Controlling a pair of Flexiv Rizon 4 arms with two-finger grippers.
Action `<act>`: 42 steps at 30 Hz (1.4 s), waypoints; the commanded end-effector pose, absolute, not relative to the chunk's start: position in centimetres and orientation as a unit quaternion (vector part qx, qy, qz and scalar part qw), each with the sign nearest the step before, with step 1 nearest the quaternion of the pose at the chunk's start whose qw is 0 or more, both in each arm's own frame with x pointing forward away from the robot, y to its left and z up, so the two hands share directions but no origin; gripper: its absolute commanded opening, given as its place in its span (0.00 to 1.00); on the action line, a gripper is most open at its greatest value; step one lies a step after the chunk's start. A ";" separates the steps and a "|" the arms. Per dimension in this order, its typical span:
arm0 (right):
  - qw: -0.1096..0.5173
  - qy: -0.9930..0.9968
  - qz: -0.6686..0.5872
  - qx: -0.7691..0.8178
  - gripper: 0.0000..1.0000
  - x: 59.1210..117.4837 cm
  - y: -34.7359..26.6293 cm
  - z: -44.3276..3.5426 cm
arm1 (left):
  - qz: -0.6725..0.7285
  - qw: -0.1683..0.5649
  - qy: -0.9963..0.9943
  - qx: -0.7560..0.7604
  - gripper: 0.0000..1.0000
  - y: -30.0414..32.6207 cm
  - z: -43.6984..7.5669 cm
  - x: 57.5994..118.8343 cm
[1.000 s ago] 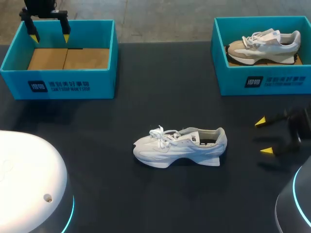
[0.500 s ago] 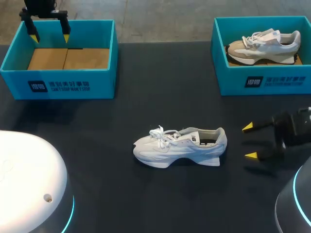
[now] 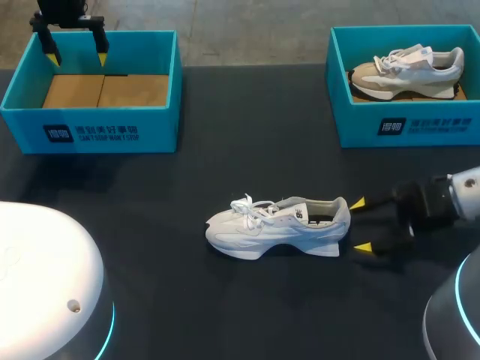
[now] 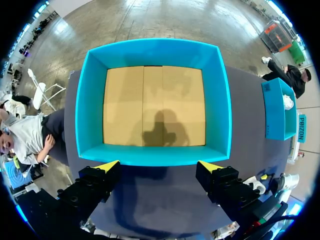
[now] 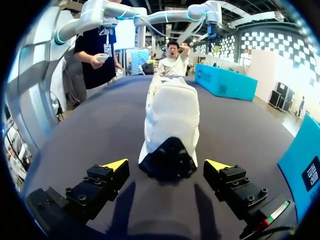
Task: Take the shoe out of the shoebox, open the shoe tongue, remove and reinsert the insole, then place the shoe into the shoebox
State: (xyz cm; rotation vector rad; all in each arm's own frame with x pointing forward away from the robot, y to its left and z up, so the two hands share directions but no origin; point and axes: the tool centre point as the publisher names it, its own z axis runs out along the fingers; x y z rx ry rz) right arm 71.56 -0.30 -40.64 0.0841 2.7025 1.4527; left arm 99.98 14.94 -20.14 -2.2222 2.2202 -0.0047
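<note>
The right gripper (image 3: 360, 224) has slid in from 3 o'clock and now sits just off the heel of the shoe (image 3: 277, 227), fingers apart and not touching it. The shoe lies out of its box at the centre of the desk (image 3: 225, 150), toe toward 9 o'clock, so steadying it for the tongue looks next. The left gripper (image 3: 76, 54) has stayed over the empty box (image 3: 90, 131) at 10 o'clock, fingers apart.
</note>
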 end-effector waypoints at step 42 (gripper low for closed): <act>0.010 0.872 0.489 -0.015 0.41 73.1 6.5 -41.6 | -0.001 0.000 0.707 -0.707 1.00 14.9 -20.1 100.0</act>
